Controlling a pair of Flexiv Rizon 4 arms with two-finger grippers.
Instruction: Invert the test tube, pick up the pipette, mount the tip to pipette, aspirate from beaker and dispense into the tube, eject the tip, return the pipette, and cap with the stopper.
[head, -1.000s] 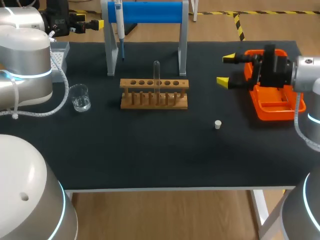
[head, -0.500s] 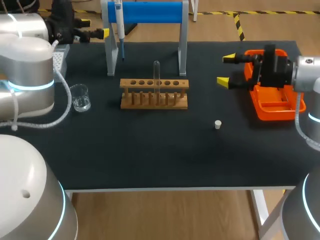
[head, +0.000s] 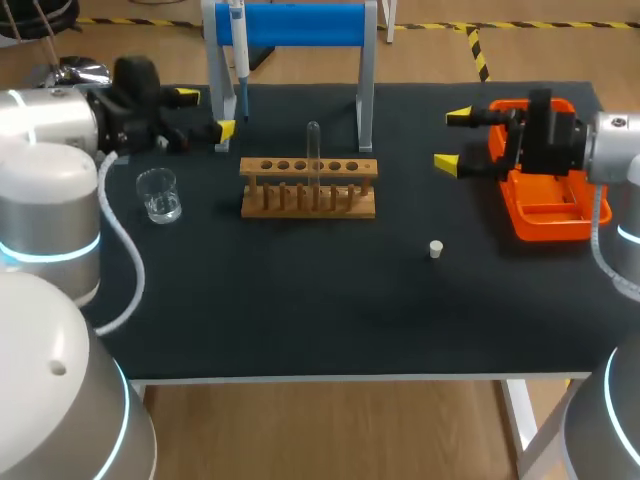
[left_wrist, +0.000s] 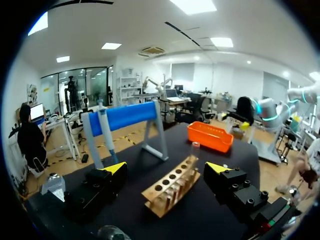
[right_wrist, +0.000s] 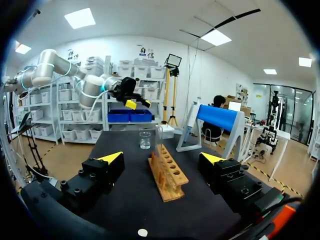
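Showing a test tube (head: 313, 150) upright in a wooden rack (head: 308, 187) at mid-table. Left gripper (head: 207, 113) spread apart, holding nothing, just beside a post of the blue stand (head: 300, 22), near the rack's left end. Right gripper (head: 453, 140) likewise apart and empty, by the orange tray (head: 548, 215). Likely risks: clipping post or rack on approach, toppling the tube; slipping on smooth glass if closed off-centre.

A black tabletop (head: 300, 310) carries an orange tray (head: 545, 215) at its right edge, a pale brown rack (head: 308, 187), a white stopper (head: 436, 248), a clear beaker (head: 159, 194) (the test tube (head: 313, 150) too) and a blue-barred grey stand (head: 300, 22).
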